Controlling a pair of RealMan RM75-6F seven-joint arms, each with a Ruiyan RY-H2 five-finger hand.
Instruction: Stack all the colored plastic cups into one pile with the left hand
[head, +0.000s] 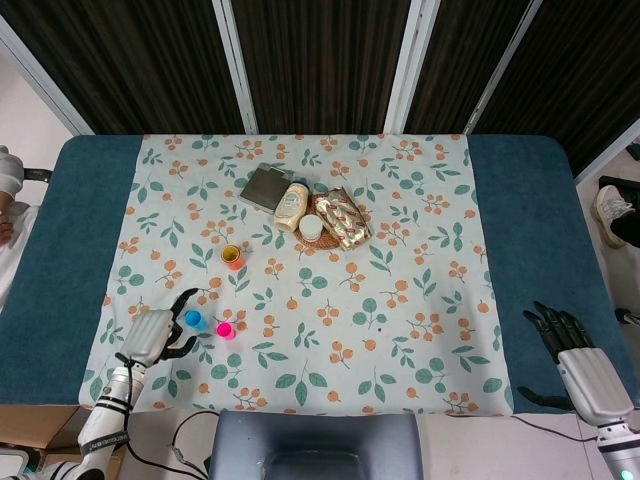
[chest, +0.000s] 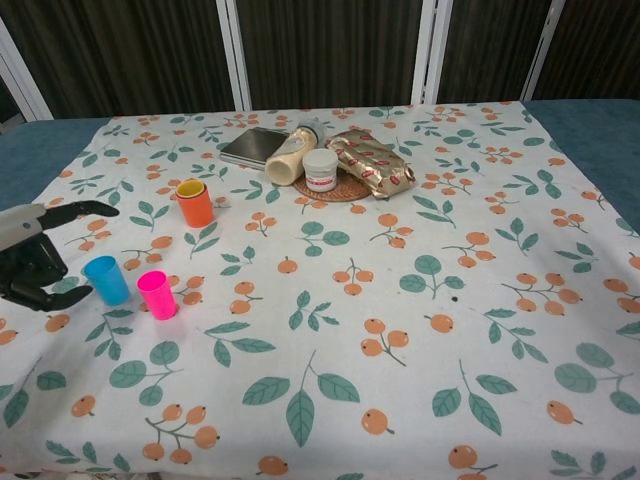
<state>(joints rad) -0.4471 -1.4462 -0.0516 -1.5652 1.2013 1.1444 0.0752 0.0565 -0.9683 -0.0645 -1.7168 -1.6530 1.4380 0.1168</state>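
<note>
An orange cup with a yellow cup nested inside (chest: 194, 202) (head: 232, 256) stands upright on the floral cloth, left of centre. A blue cup (chest: 106, 279) (head: 194, 319) and a pink cup (chest: 157, 294) (head: 226, 330) stand side by side nearer the front left. My left hand (chest: 32, 260) (head: 152, 334) hovers just left of the blue cup, fingers spread, holding nothing. My right hand (head: 578, 358) sits off the table's front right corner, open and empty.
At the back centre lie a dark flat box (chest: 256, 146), a tan bottle on its side (chest: 286, 155), a white jar (chest: 321, 169) on a woven mat and a patterned gold packet (chest: 368, 161). Blue table surface (head: 535, 220) flanks the cloth.
</note>
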